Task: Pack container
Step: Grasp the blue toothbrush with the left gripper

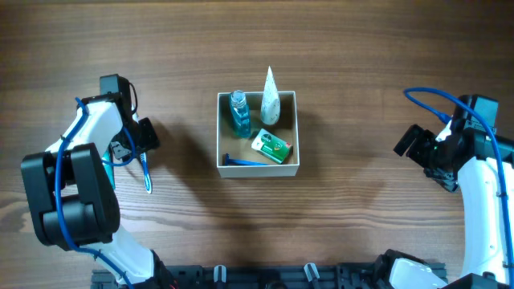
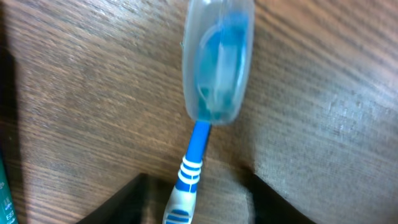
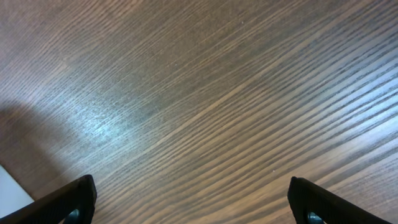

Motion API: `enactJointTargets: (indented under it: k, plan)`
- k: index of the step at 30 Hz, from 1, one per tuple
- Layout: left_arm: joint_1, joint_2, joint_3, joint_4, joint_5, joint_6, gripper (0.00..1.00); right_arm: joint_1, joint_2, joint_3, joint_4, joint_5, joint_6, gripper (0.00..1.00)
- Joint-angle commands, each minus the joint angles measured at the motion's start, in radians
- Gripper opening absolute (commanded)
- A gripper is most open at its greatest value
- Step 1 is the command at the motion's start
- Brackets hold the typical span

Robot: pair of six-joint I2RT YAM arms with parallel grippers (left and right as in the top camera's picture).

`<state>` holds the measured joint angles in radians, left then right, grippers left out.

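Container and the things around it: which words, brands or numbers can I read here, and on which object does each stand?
No text can be read with certainty.
Green packet in the container: a red and white mark, too small to read.
Blue bottle, white tube: no print shows.
Toothbrush: only blue stripes, no letters.

White-shelled left arm (image 1: 90, 120) with bulky black joint housings (image 1: 68, 197) and looping blue cable (image 1: 57, 172); right arm (image 1: 482, 193) alike; right gripper (image 3: 193, 202) fingers matte black.
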<state>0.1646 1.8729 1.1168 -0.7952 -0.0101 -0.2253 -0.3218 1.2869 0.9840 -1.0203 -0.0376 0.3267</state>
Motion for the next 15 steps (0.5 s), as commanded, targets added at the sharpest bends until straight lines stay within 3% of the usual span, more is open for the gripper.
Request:
enactJointTargets:
  k: [1,2,4,15]
  plan:
    - [-0.006,0.029,0.0,-0.02,0.029,0.0,0.26,0.0,0.004,-0.005,-0.009,-0.013,-0.009,1.0]
    - [-0.006,0.029,0.0,-0.023,0.029,0.0,0.23,0.0,0.004,-0.005,-0.012,-0.013,-0.009,1.0]
    - [-0.006,0.029,0.0,-0.024,0.027,0.0,0.04,0.0,0.004,-0.005,-0.016,-0.018,-0.009,1.0]
    - [-0.006,0.021,0.0,-0.024,0.024,0.002,0.04,0.0,0.004,-0.005,-0.016,-0.036,-0.009,1.0]
